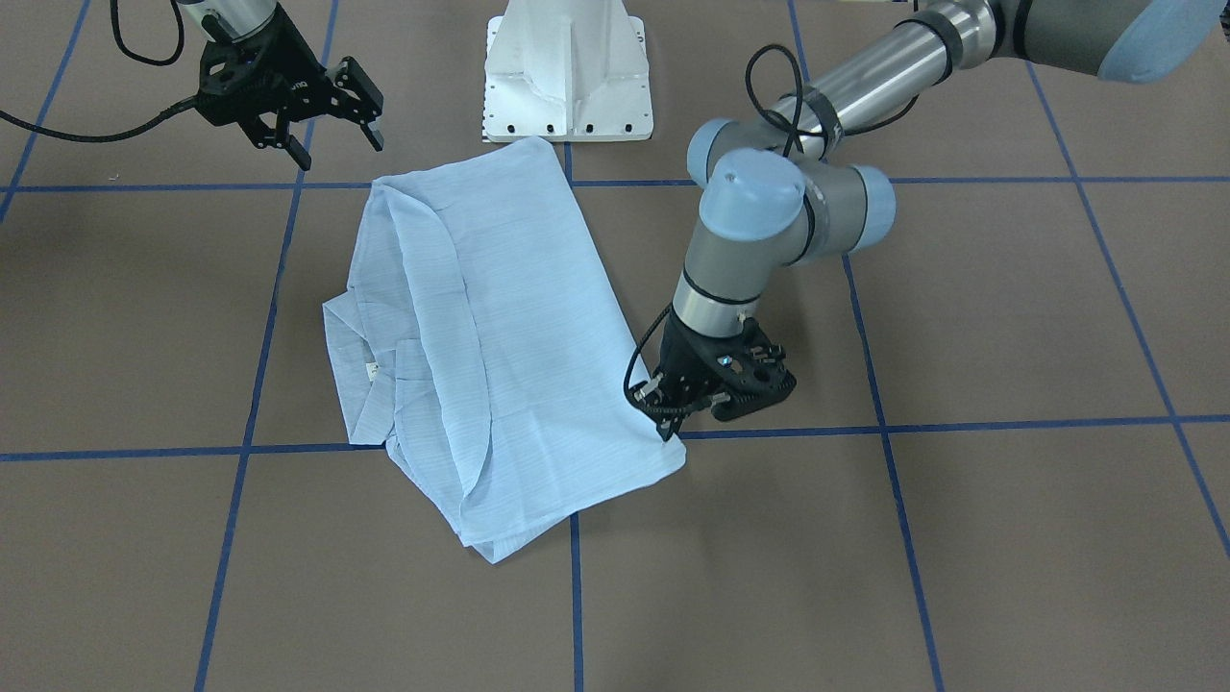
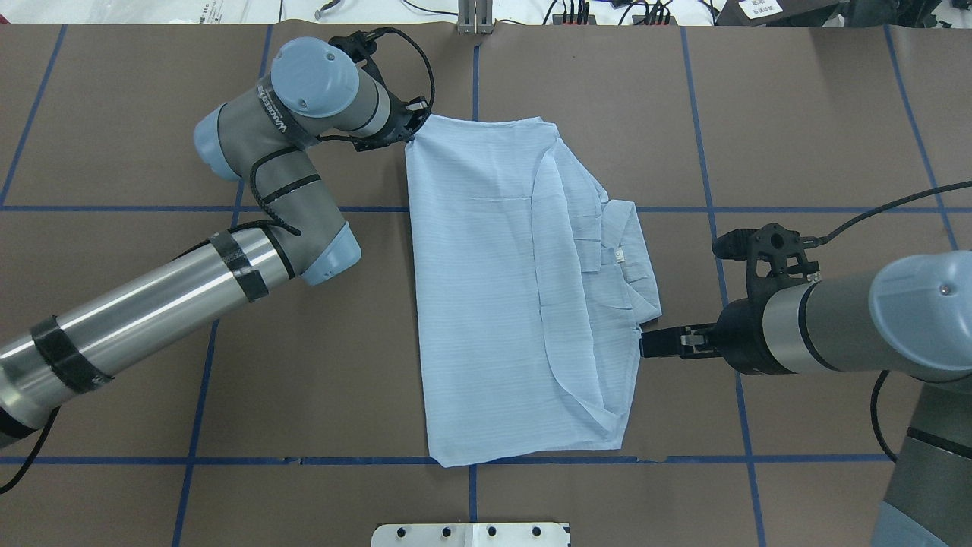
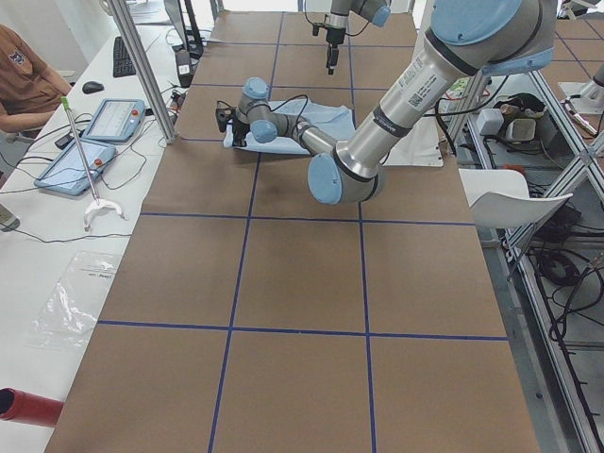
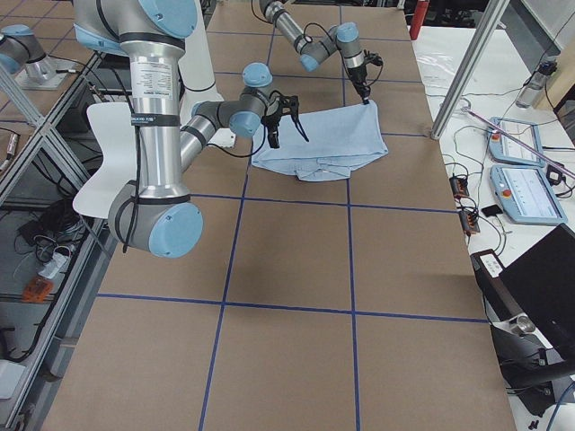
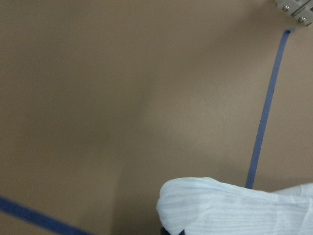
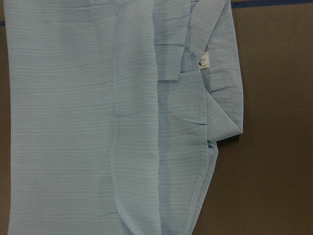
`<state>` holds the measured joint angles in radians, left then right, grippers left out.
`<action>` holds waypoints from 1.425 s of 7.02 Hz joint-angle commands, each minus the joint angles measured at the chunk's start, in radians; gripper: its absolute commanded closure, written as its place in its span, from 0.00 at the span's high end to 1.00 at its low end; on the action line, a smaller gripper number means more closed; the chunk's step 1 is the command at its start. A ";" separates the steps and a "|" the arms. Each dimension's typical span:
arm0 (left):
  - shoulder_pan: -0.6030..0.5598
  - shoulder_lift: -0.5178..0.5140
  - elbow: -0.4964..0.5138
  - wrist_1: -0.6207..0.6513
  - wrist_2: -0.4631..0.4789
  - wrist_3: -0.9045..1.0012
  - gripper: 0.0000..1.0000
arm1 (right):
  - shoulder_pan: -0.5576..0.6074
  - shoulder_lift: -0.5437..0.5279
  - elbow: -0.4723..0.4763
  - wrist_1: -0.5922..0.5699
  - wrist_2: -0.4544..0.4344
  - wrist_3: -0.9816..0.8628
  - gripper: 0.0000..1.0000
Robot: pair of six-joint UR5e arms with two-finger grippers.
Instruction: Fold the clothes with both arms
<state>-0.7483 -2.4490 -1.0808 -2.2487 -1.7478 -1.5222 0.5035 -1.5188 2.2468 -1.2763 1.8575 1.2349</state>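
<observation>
The pale blue striped shirt [image 1: 509,317] lies folded lengthwise on the brown table, its collar [image 2: 623,254] toward my right arm. It also shows in the overhead view [image 2: 486,289] and fills the right wrist view [image 6: 73,122]. My left gripper [image 1: 665,423] is down at the shirt's far corner and shut on it [image 2: 410,131]. The left wrist view shows bunched fabric [image 5: 234,205] right at the camera. My right gripper [image 1: 322,130] is open and empty, raised above the table beside the collar side [image 2: 653,342], apart from the cloth.
The white pedestal base [image 1: 567,67] stands at the table's near edge by the shirt. Blue tape lines [image 2: 471,209] grid the brown table. Tablets [image 3: 113,118] and a seated operator [image 3: 24,75] are on a side bench.
</observation>
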 commanded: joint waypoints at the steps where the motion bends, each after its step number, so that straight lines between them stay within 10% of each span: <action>1: -0.011 -0.031 0.113 -0.129 0.073 0.017 0.00 | 0.003 0.029 -0.026 -0.002 -0.001 0.000 1.00; 2: -0.011 -0.030 0.114 -0.140 0.108 0.017 0.29 | 0.004 0.063 -0.056 -0.002 -0.010 0.000 1.00; 3: -0.011 -0.028 0.113 -0.140 0.134 0.026 0.99 | 0.006 0.109 -0.102 -0.006 -0.020 0.000 1.00; 5: -0.042 -0.021 0.067 -0.120 0.043 0.060 1.00 | 0.004 0.199 -0.194 -0.026 -0.032 -0.003 1.00; 10: -0.049 0.306 -0.603 0.261 -0.105 0.112 1.00 | -0.144 0.477 -0.407 -0.299 -0.299 -0.152 1.00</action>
<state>-0.8005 -2.1777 -1.5518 -2.0987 -1.8359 -1.4158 0.3952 -1.0892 1.9119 -1.5646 1.6139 1.1150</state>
